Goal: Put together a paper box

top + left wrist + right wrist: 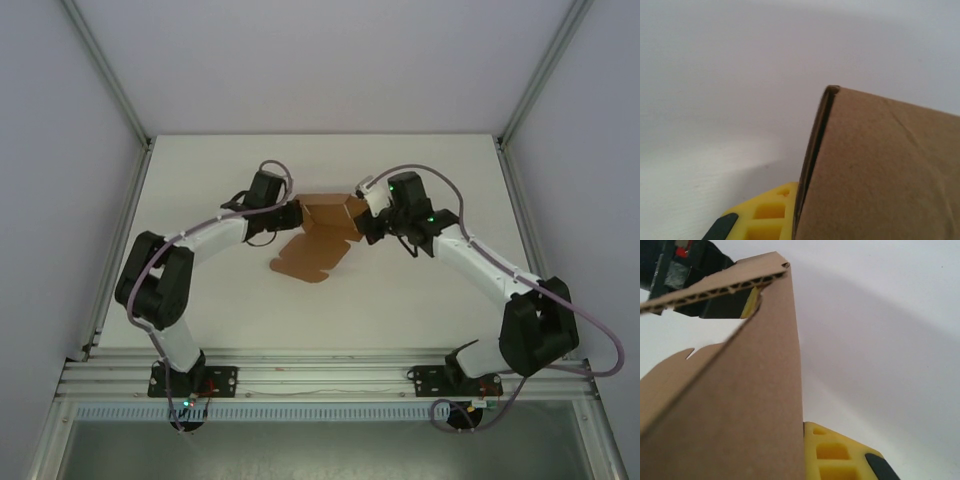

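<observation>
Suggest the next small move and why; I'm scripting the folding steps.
Probably raise the near flap: the paper box sits between the left gripper and right gripper with side walls up, while that flap hangs out in the air.

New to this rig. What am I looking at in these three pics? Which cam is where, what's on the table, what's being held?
Two black-and-white robot arms are bolted at the near edge of a white table. The wide picture comes from a fixed camera above and behind them. The two close-ups come from wrist cameras; each shows a yellow finger of its own pincer against cardboard. The one item is a brown die-cut cardboard box, part folded, with one flap trailing toward the table. The left pincer and right pincer appear to clamp its opposite ends.
</observation>
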### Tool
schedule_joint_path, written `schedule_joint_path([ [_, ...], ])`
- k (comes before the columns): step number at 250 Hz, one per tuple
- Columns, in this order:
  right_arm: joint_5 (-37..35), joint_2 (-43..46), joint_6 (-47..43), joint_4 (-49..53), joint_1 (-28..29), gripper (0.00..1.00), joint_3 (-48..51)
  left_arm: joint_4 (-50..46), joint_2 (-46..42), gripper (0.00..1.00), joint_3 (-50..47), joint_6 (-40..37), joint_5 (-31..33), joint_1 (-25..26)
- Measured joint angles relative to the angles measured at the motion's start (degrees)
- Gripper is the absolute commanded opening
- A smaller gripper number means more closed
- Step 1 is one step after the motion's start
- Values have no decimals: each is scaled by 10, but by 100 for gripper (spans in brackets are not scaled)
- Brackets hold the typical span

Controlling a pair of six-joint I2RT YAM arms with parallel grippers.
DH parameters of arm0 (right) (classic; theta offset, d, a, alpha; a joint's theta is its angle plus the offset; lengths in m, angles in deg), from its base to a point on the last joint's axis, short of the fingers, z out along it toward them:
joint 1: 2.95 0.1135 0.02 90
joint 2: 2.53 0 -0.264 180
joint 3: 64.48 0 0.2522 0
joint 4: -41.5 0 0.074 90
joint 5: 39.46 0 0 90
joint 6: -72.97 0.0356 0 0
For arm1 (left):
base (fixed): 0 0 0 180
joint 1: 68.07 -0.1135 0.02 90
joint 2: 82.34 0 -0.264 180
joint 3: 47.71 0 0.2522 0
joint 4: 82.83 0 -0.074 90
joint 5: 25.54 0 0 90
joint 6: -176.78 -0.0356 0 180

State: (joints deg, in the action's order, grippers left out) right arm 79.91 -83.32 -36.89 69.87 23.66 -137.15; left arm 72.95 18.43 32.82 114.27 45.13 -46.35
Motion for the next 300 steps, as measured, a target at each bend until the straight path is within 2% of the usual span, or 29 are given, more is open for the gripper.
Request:
schedule_joint_path([
  [45, -10, -23, 30, -52, 5, 0, 30, -73, 37, 0, 45, 47, 68, 19],
  [92, -7, -34, 44, -96, 7, 0, 62, -65, 49, 0, 36, 55, 65, 19],
  [132, -2, -40, 42, -111, 7, 0, 63, -21, 43, 26, 16, 32, 71, 19],
  [181, 29, -50, 26, -143, 12, 0, 85, 38, 1, 38, -57, -10, 66, 19],
  [257, 50, -54, 0, -171, -4, 0, 101, 103, -82, 43, -152, -49, 63, 16],
  [300, 73, -57, -14, -173, -11, 0, 102, 136, -83, 41, -189, -54, 47, -6],
])
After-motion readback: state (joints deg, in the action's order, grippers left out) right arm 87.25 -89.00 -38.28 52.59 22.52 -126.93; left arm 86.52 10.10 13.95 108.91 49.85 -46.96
